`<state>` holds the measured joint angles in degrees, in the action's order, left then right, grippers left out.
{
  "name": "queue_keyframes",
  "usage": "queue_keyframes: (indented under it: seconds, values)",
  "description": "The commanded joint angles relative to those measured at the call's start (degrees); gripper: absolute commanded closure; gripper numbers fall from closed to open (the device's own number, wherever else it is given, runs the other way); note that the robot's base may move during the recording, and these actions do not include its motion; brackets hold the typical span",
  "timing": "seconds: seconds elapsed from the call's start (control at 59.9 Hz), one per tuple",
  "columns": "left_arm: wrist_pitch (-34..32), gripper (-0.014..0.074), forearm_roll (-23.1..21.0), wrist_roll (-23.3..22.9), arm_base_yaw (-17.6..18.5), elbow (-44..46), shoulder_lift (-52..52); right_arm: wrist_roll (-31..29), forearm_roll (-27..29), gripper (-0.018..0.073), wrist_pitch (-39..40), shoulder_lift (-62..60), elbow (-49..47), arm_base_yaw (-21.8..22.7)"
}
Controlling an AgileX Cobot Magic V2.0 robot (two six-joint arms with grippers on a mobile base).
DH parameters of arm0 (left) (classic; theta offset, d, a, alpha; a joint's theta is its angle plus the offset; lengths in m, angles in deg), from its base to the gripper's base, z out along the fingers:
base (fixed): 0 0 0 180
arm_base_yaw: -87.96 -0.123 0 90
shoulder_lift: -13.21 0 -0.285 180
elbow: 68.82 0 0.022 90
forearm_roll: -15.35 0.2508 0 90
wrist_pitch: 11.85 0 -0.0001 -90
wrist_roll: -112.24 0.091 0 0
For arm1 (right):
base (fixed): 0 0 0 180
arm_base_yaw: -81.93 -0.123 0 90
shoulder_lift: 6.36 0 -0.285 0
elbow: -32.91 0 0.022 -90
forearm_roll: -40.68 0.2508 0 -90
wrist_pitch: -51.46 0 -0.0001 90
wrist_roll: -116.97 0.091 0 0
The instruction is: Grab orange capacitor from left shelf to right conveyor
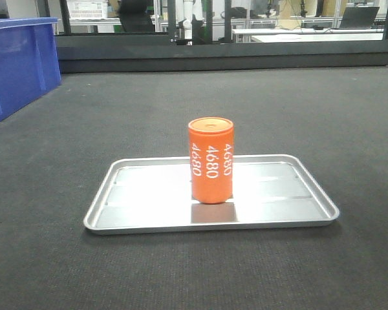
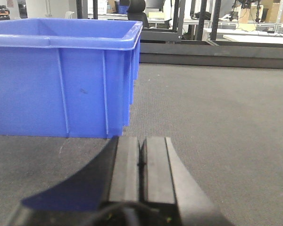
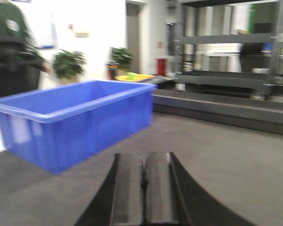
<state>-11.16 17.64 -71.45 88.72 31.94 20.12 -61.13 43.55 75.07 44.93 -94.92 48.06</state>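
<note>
Though unseen by wrists, orange capacitor upright (front view).

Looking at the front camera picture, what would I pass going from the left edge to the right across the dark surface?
Blue bin → silver tray with the orange capacitor standing upright on it → bare dark belt.

capacitor upright on tray | tray on belt | bin far left, behind
</note>
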Motion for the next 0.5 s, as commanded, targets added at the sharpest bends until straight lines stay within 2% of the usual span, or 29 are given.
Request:
queue_keyframes:
  seconds: [0.0,0.134,0.234,0.351,0.484]
  values:
    - [-5.21,0.0722,-0.13,-0.37,0.13,-1.24,-0.38,-1.9,1.28,0.0503,3.77,-0.96,-1.51,5.2]
    - [-5.21,0.0722,-0.13,-0.37,0.13,-1.24,-0.38,-1.9,1.91,0.0503,2.7,-2.25,-1.3,17.59]
    - [-5.21,0.0722,-0.13,-0.37,0.13,-1.24,-0.38,-1.9,1.91,0.0503,-0.64,-5.81,-1.3,24.95]
    - [-5.21,0.0722,-0.13,-0.37,0.13,-1.24,-0.38,-3.58,1.91,0.0503,-7.1,-11.59,-1.08,30.4]
    - [-5.21,0.0722,-0.13,-0.37,0.13,-1.24,-0.38,-6.12,1.91,0.0503,-13.69,-19.72,0.98,33.5]
